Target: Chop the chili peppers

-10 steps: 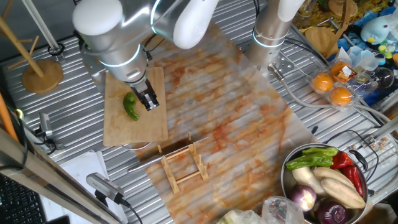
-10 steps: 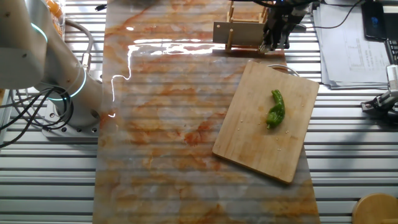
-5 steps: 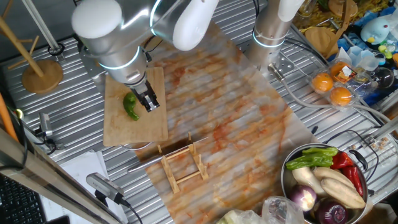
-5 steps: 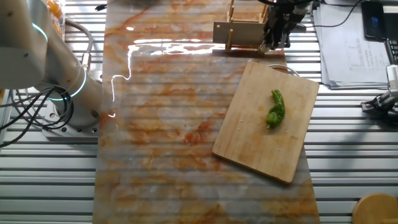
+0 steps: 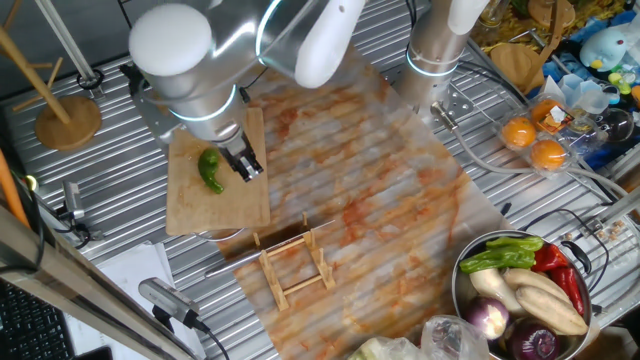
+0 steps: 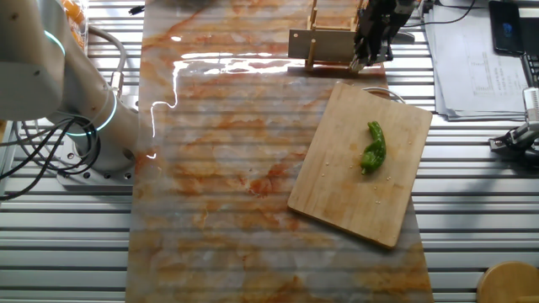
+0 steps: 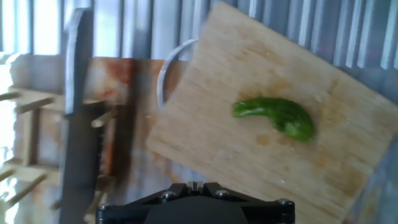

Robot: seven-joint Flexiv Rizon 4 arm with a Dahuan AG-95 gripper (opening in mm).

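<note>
From my console: a wooden cutting board [image 6: 358,164] lies on the mat, a knife [image 7: 78,118] in its wooden rack [image 5: 290,265], a vegetable bowl [image 5: 520,290] nearby.

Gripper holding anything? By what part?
Nothing held: two-finger gripper is empty; small curved green chili pepper lies free on wooden cutting board, grey knife on wooden rack.

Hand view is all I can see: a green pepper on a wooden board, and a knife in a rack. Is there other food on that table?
Observer: Yes, a metal bowl of mixed vegetables stands off the mat's far corner.
Operator: Anything else?
Observer: Two oranges sit in a clear tray near the robot's base.
Operator: Where's the hand itself?
Observer: The gripper hovers by the knife rack, off the cutting board, well clear of the chili pepper.
</note>
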